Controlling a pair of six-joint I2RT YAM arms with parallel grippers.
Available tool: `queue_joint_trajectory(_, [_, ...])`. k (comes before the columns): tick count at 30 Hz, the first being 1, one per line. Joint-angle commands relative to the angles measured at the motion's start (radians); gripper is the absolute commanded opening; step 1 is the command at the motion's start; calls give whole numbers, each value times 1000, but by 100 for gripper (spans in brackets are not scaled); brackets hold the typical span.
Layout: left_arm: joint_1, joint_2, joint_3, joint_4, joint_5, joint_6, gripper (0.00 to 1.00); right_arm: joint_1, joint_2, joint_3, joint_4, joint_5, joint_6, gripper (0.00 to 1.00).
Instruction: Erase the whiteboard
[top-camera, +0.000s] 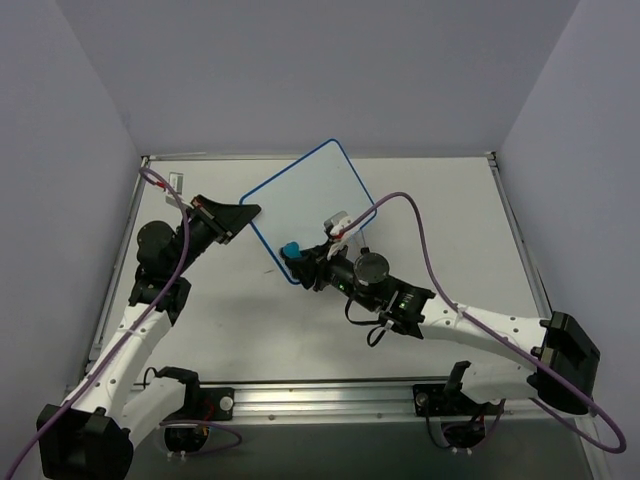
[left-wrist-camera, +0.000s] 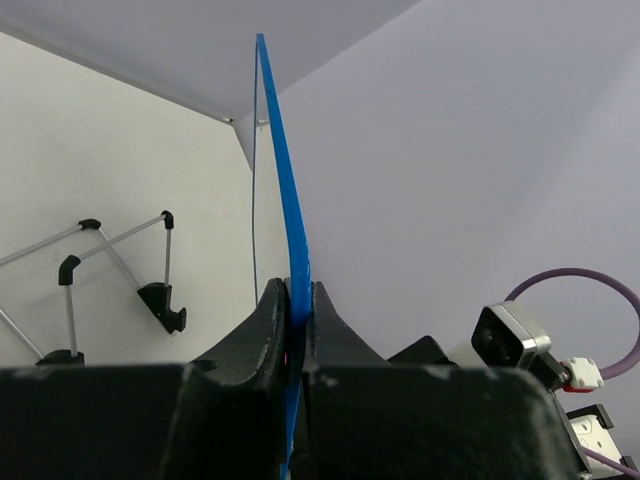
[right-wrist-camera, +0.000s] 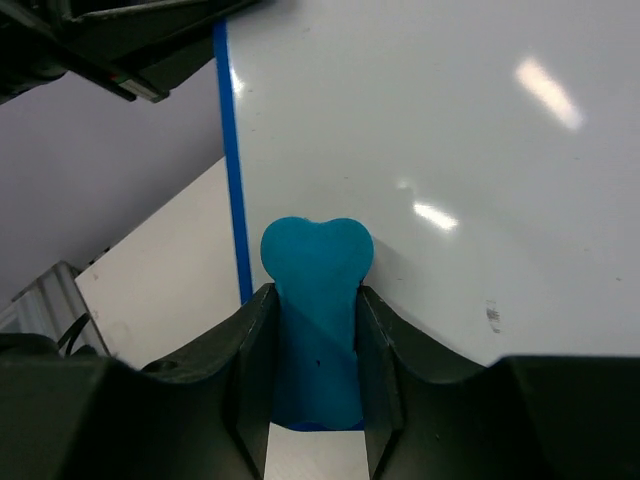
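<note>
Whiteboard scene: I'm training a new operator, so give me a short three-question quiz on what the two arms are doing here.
1. True or false: the left gripper is shut on the blue rim of the whiteboard.
2. Multiple choice: what does the right gripper hold? A) a marker B) a blue eraser C) a cloth
3. Fill in: in the right wrist view, the small dark mark on the board lies to the ___ of the eraser.

Key: 1 true; 2 B; 3 right.
</note>
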Motion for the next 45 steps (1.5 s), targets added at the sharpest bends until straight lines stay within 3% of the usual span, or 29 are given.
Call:
queue_joint_trajectory(1, [-10, -34, 55, 312, 87, -202, 2, -40, 30, -24, -89, 160, -7, 12])
queue_joint_trajectory(11, [-5, -14, 66, 380, 191, -238, 2, -390, 64, 14, -81, -113, -20, 12])
queue_joint_trajectory(25, [-4, -7, 93, 365, 323, -210, 2, -623, 294, 347, -191, -397, -93, 12])
queue_joint_trajectory(38, [1, -7, 106, 319, 345, -132, 2, -648, 391, 560, -386, -503, -127, 12])
queue_joint_trajectory(45, [-1, 10, 122, 320, 366, -109, 2, -535, 388, 603, -466, -498, -182, 12])
